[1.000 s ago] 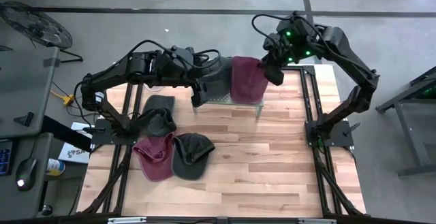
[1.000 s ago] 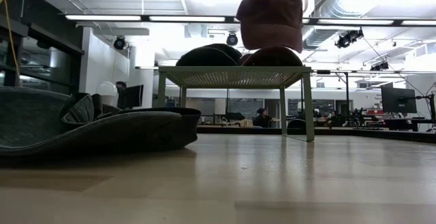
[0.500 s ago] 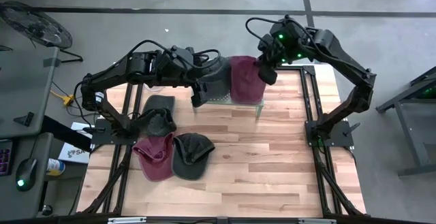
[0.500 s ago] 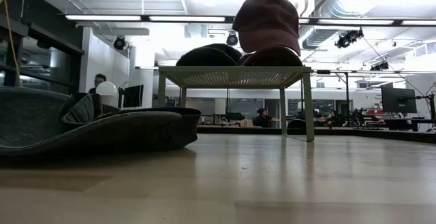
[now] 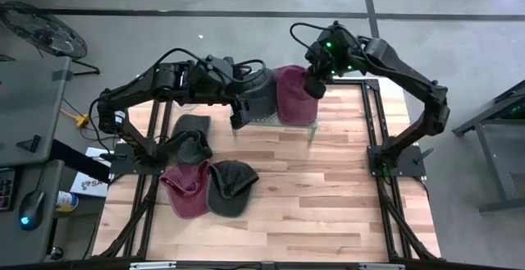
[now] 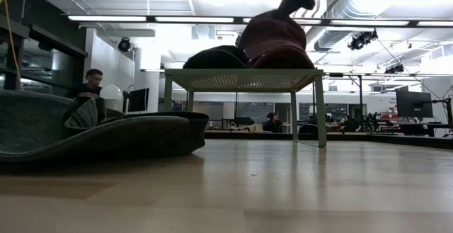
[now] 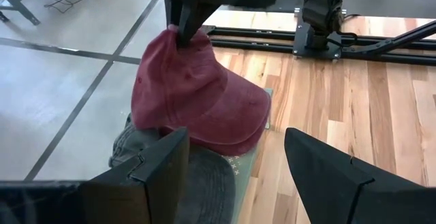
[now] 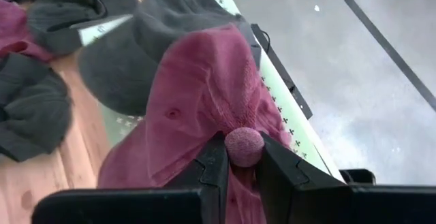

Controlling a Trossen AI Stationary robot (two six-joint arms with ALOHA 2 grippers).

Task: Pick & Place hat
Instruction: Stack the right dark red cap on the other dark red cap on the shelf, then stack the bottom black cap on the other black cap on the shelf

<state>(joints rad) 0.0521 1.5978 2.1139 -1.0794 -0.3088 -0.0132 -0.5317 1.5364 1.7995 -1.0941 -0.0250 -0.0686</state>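
Observation:
A maroon hat [image 5: 294, 96] lies on another maroon hat on a small green mesh stand [image 5: 313, 127] at the table's far middle, partly over a dark grey hat [image 5: 258, 92]. In the low view the maroon hat [image 6: 272, 43] rests on the other maroon hat on the stand top [image 6: 244, 78]. My right gripper [image 5: 314, 84] stands above it, shut on its top. My left gripper [image 7: 238, 163] is open and hovers level beside the stand's left side [image 5: 237, 116], touching nothing; the grey hat [image 7: 201, 183] lies just under it. My right gripper pinches the round maroon button [image 8: 244, 146] between its two fingers, at the top of the crown [image 7: 184, 41], away from the brim. The fingers come from above, slanting down. The hat's brim end lies on the other maroon hat; the held end is pulled up.
Three more hats lie on the table's left half: a dark one [image 5: 190, 135], a maroon one [image 5: 187, 189] and a dark one [image 5: 232, 188]. Bare wood spreads over the table's middle and right [image 5: 328, 196]. A person sits in the room beyond [image 6: 88, 84].
My right gripper has moved down and toward the table's left, staying shut on the maroon hat. The hat, which hung clear above the stand, has come down onto another maroon hat on it and now slumps there with its brim end resting and its held end still raised.

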